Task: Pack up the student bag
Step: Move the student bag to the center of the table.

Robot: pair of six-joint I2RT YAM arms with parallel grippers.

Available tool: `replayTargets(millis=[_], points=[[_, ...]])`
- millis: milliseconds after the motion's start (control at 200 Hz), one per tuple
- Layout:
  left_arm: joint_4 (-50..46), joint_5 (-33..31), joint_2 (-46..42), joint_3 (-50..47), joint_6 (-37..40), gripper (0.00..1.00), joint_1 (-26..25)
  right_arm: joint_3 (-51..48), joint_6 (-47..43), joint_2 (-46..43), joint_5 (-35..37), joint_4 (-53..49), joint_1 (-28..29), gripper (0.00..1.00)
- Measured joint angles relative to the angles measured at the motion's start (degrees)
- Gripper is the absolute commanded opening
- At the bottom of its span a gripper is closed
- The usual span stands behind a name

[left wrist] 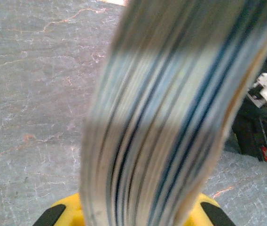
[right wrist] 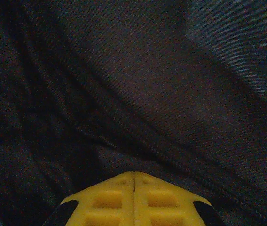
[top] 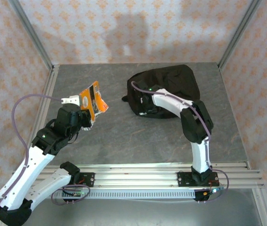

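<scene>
**Orange thin softcover book [top: 93, 98] held up, large black soft fabric student bag [top: 171, 82] not yet loaded**

Top external view: the student bag lies slumped on the grey stone-patterned table [top: 124, 136], in the upper centre-right of the frame. The white-and-black right arm [top: 178, 107] reaches into the bag's left side, its tip lost among the dark folds. In the left-centre of the frame, the left gripper [top: 85, 112] grips the book by its lower edge and holds it tilted above the table, well apart from the bag. By the look of it, packing has barely begun: the book is lifted but not carried across, and nothing can be seen inside the bag.

Left wrist view: blurred page edges rise through the middle of the frame, clamped between the yellow pads [left wrist: 58, 214] at the bottom. The bag shows dark at the right edge.

Right wrist view: the right gripper [right wrist: 133, 197] sits at the bottom centre with its yellow jaws pressed together, woven black fabric all around. Whether a fold is pinched between them cannot be told.

The cover carries dark print on orange, too small to read. No brand or label is legible on the bag.
</scene>
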Motion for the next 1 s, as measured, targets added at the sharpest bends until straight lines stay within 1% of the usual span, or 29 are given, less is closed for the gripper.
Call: replayTargets(millis=[70, 135, 250, 290, 340, 370, 405, 440, 525, 686, 726, 751, 771, 901, 931, 951, 986, 1001], points=[[0.0, 0.02, 0.0, -0.26, -0.02, 0.0, 0.0, -4.15, 0.79, -3.56, -1.01, 0.85, 0.81, 0.07], [0.04, 0.02, 0.0, -0.26, -0.02, 0.0, 0.0, -6.49, 1.55, -6.19, -1.68, 1.36, 2.34, 0.1], [0.04, 0.04, 0.0, -0.26, -0.02, 0.0, 0.24, -7.54, 2.89, -8.28, -2.93, 2.19, 6.8, 0.2], [0.04, 0.02, -0.02, -0.26, -0.02, 0.0, 0.37, -7.58, 3.21, -8.7, -3.28, 2.56, 8.46, 0.26], [0.04, 0.0, -0.04, -0.26, -0.02, 0.0, 0.39, -7.58, 3.78, -9.09, -3.52, 2.75, 9.99, 0.43], [0.02, 0.0, -0.07, -0.28, -0.02, 0.0, 0.37, -7.58, 3.89, -9.29, -3.43, 2.75, 10.73, 0.51], [0.04, 0.0, -0.13, -0.28, -0.02, 0.0, 0.39, -7.58, 3.82, -9.51, -3.21, 2.71, 11.39, 0.56], [0.04, 0.0, -0.24, -0.33, -0.02, 0.0, 0.37, -7.5, 3.85, -9.73, -2.49, 2.49, 11.8, 0.6], [0.0, -0.02, -0.72, -0.59, -0.02, 0.0, 0.39, -6.64, 3.08, -10.03, 1.92, 1.4, 12.07, 0.61], [0.0, -0.94, -1.42, -0.61, -0.04, 0.0, 0.39, -1.44, 2.49, -10.14, 13.27, -0.96, 11.76, 0.47], [0.02, -1.2, -1.55, -0.61, -0.04, 0.0, 0.48, 0.35, 2.51, -10.14, 16.11, -1.31, 11.58, 0.46], [0.0, -1.33, -1.7, -0.61, -0.02, 0.0, 0.66, 1.33, 2.34, -10.14, 17.88, -1.4, 11.41, 0.48], [0.0, -1.42, -1.79, -0.63, -0.02, 0.0, 0.68, 2.1, 2.23, -10.16, 19.21, -1.38, 11.23, 0.51], [-0.02, -2.23, -2.16, -0.63, -0.02, 0.0, 0.74, 5.6, 1.46, -10.05, 26.36, -2.47, 9.25, 0.84], [0.0, -2.25, -2.16, -0.63, -0.02, 0.0, 0.76, 6.19, 0.92, -9.97, 27.56, -2.97, 8.66, 0.87], [0.02, -2.29, -2.16, -0.63, -0.02, 0.0, 0.76, 6.54, 0.76, -9.79, 28.02, -3.21, 8.31, 0.92], [0.0, -2.38, -2.16, -0.63, -0.02, 0.0, 0.76, 7.19, 0.31, -9.4, 29.29, -3.72, 7.65, 0.94], [0.0, -2.4, -2.16, -0.63, -0.02, 0.0, 0.74, 7.45, 0.35, -9.16, 29.92, -3.89, 7.41, 0.96]])
